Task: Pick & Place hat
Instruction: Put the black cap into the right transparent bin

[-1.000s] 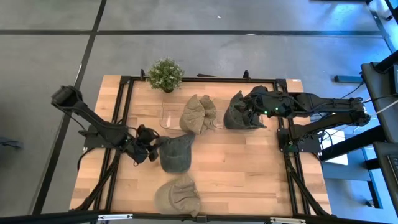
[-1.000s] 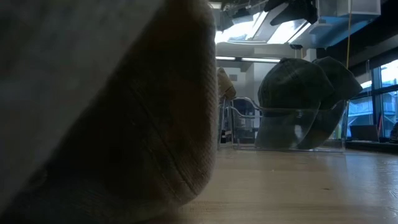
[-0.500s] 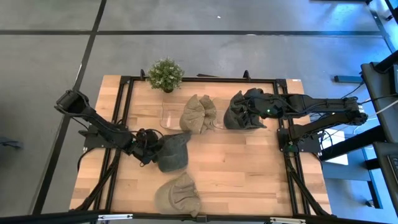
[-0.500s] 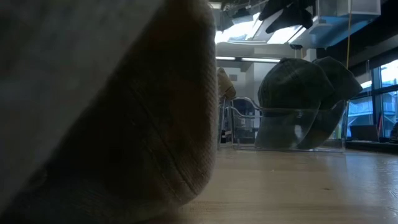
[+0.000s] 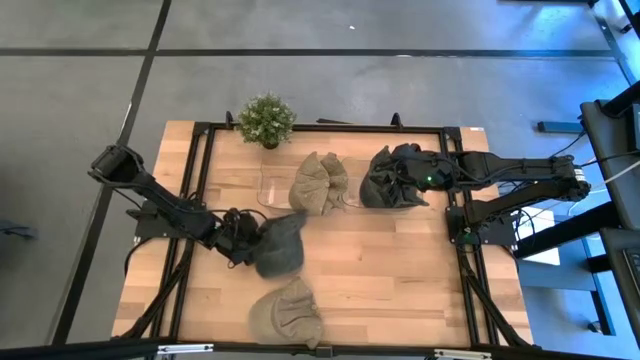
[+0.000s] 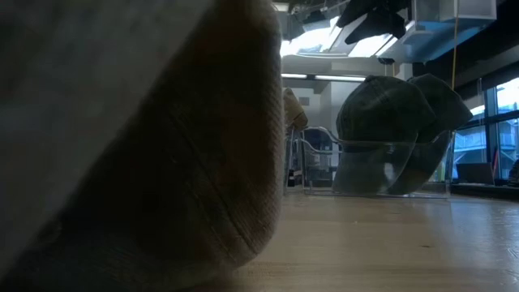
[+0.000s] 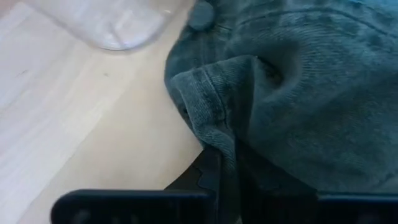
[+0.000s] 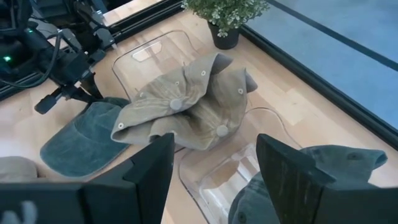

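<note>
Left gripper: the left gripper (image 5: 243, 238) sits at the table's left-centre, its jaws pinched together on a fold at the edge of the green hat (image 5: 280, 244); the left wrist view shows the corduroy cloth bunched between the fingers (image 7: 211, 177).
Hat's place: the green hat lies flat on the wooden table (image 5: 400, 270), just in front of the clear rack (image 5: 270, 188) and between the tan hats (image 5: 318, 182) on that rack and a tan hat (image 5: 286, 312) near the front edge.
Right gripper: the right gripper (image 5: 405, 170) hovers at the dark hats (image 5: 385, 182) on the right, jaws standing wide and holding nothing.
Risk, thin grip: only a narrow fold is caught, so the cloth could slide out once the hat's weight hangs from it.
Risk, limp cloth: held by one edge, the hat would likely droop and could drag across the table or snag the rack beside it.
Risk, crowded rack: the tan hats fill the nearby rack, so setting this one there may knock them.
Change from a second ago: the left gripper has moved in toward the hat and closed from half open onto its edge; the hat's near side now looks gathered. The right arm has barely shifted.
</note>
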Controlling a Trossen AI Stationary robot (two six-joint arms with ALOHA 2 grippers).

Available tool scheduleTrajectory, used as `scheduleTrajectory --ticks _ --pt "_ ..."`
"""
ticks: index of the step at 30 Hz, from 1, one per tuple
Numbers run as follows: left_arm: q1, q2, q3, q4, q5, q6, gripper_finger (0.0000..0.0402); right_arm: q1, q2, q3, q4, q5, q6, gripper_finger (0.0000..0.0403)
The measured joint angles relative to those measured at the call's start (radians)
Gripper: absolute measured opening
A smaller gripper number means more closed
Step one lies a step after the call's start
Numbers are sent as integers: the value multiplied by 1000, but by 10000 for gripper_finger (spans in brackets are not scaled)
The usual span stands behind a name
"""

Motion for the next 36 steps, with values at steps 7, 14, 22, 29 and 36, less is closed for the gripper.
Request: scheduleTrajectory --ticks 7,14,22,29,36 --pt "0 -39 131 -150 81 126 24 0 0 0 0 -2 0 228" --pt "-9 -39 341 -387 58 246 19 0 0 0 5 -3 0 228" --pt "16 -40 640 -571 -114 556 19 -1 0 0 175 -292 -50 228" --pt "19 -41 817 -419 -133 1127 18 -1 4 0 405 -467 -147 228" --pt "19 -42 869 -232 -31 1463 18 0 60 1 459 -533 -179 239"
